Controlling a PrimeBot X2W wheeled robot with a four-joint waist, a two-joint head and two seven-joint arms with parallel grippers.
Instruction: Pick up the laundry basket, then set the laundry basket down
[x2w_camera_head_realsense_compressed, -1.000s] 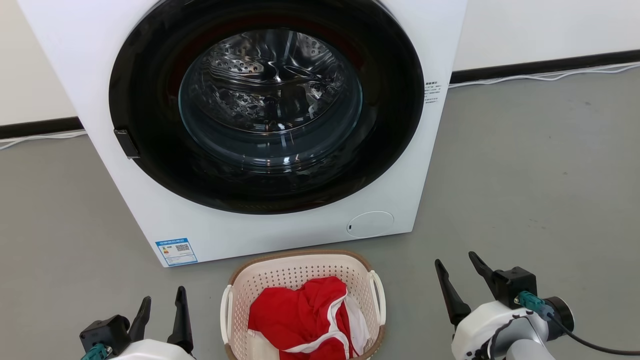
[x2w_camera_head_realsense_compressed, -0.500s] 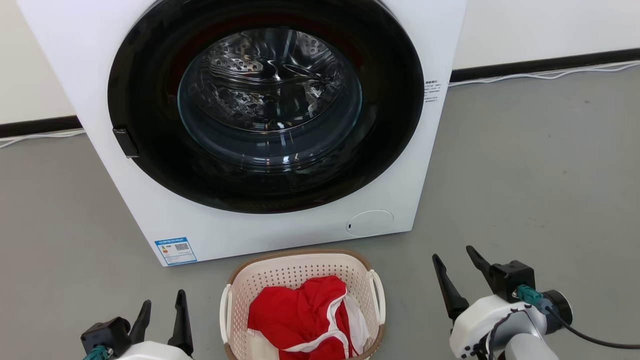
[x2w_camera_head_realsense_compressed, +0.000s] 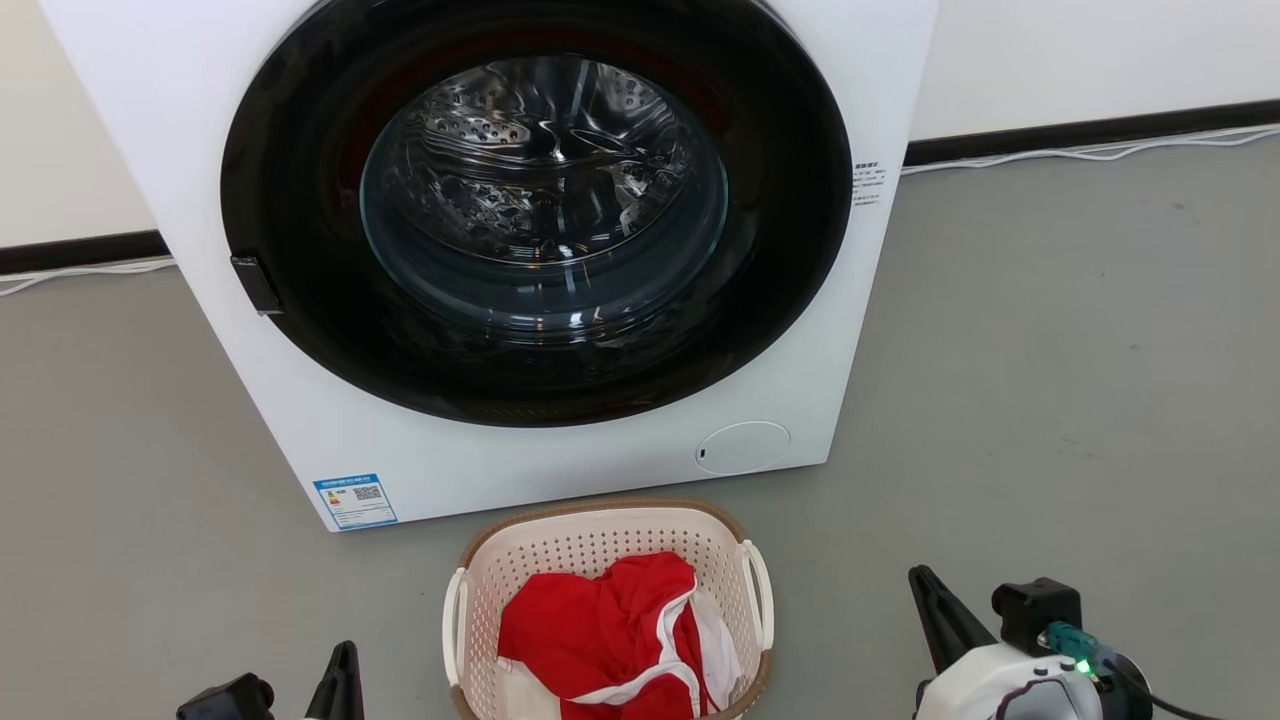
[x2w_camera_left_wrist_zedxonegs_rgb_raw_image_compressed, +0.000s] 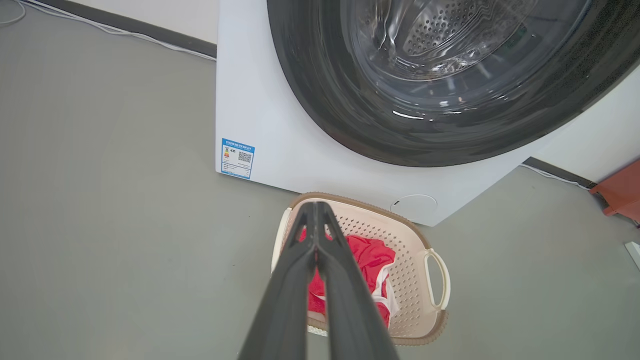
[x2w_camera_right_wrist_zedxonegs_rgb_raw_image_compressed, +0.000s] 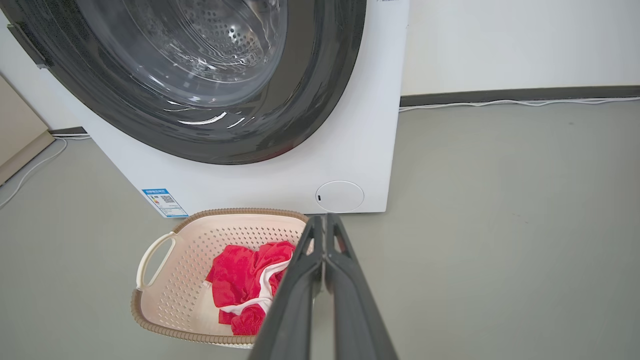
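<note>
One basket (x2w_camera_head_realsense_compressed: 600, 545) stands on the floor (x2w_camera_head_realsense_compressed: 1050, 350), just before the washer (x2w_camera_head_realsense_compressed: 560, 470) and between the two grippers. Its near edge is cut off in the head view, as is the washer's top. Red-and-white cloth (x2w_camera_head_realsense_compressed: 590, 630) hides part of the basket's bottom; whether it is one piece or several cannot be told. The floor is plain grey. Behind it is a white wall (x2w_camera_head_realsense_compressed: 1100, 50) with a dark baseboard (x2w_camera_head_realsense_compressed: 1080, 128) and white cables (x2w_camera_head_realsense_compressed: 1080, 152) along it. Count: one washer, one basket, two white handles (x2w_camera_head_realsense_compressed: 767, 597). Left gripper (x2w_camera_left_wrist_zedxonegs_rgb_raw_image_compressed: 316, 207): fingers pressed together, clear of the basket. Right gripper (x2w_camera_right_wrist_zedxonegs_rgb_raw_image_compressed: 325, 220): likewise.
</note>
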